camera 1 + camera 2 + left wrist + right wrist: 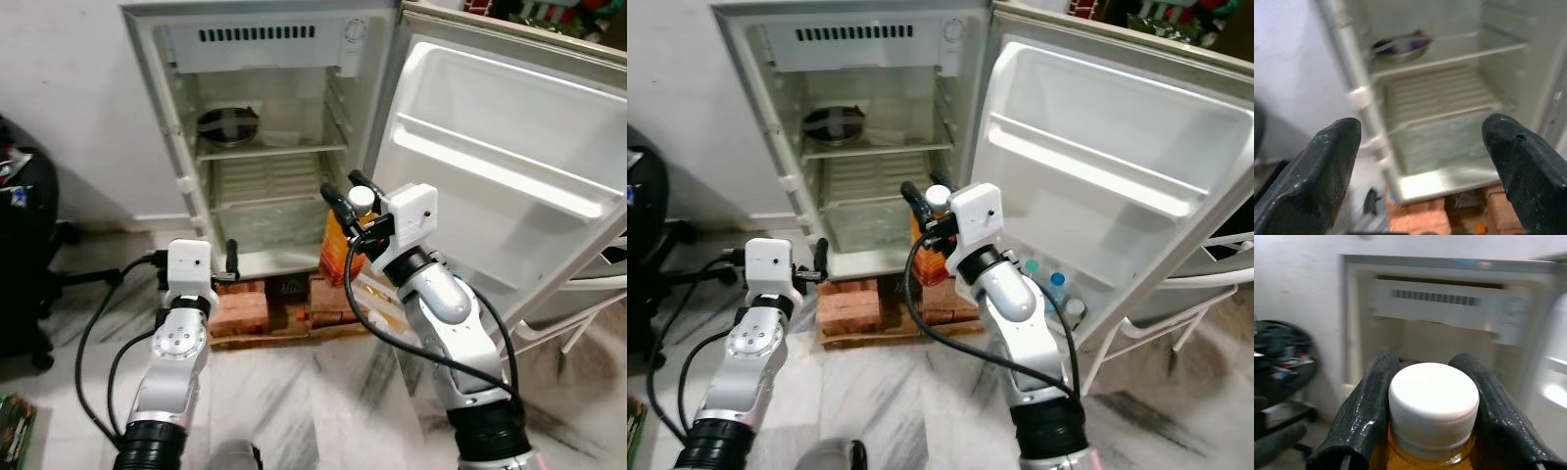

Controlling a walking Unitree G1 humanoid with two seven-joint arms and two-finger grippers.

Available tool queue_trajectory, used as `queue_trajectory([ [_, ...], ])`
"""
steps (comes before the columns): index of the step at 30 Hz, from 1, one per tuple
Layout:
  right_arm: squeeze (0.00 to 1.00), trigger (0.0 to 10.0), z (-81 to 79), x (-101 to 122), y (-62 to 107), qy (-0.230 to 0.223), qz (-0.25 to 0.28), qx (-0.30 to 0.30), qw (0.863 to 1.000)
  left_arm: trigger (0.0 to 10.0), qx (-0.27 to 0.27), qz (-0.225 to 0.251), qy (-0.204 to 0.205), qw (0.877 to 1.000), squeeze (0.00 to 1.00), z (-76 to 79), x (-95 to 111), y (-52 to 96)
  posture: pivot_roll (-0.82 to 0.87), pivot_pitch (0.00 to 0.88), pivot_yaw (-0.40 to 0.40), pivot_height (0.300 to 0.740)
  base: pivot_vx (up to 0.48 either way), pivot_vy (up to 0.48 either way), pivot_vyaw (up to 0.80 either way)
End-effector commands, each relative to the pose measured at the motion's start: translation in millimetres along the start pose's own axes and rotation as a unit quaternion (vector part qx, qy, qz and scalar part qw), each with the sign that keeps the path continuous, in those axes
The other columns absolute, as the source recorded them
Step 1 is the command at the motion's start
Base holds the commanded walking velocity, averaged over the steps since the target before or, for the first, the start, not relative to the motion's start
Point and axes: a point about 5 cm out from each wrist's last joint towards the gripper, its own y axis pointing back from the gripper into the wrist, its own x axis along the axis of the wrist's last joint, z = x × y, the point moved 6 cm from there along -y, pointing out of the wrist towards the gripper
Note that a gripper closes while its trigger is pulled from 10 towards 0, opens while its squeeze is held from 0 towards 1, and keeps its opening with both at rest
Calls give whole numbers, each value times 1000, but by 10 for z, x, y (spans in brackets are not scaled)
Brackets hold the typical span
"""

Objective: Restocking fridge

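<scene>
Left eye view: one small white fridge (176, 147) stands with its door (509, 166) swung wide to the robot's right, raised on red bricks (240, 311); the right gripper (345, 199) pinches one orange bottle with a white screw cap (342, 252) just below that cap, so the bottle hangs upright, long axis vertical; the open compartment lies directly ahead of and beyond it, making the right arm the nearer one for placement; the left gripper (229, 260) waits low by the fridge's bottom edge, carrying nothing.

Right eye view: two wire shelves are countable inside, the upper one bearing a single round metal dish (833, 123); in the lowest door pocket three bottle caps (1056, 284) can be made out.

Left wrist view: two black fingers (1327, 161) are spread wide apart, nothing between them; the lower wire shelf (1437, 93) lies straight ahead, bare.

Right wrist view: two black fingers (1369, 406) are pressed against either side of the bottle's neck; the fridge interior lies beyond, blurred.
</scene>
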Motion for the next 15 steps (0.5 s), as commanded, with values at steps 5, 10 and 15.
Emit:
queue_trajectory([
  [5,0,10000,229,-28,68,18,-4,-49,999,10000,-22,7,7,1000,0,120,33,3,23,49,-10,740,360,0,0],
  [10,0,10000,252,-60,79,12,-9,-54,998,10000,-21,5,15,1000,0,126,35,7,23,49,-9,740,0,0,0],
  [15,0,10000,238,-97,99,12,-13,-54,998,10000,-14,0,15,1000,0,104,21,10,25,50,-9,740,0,0,0],
])
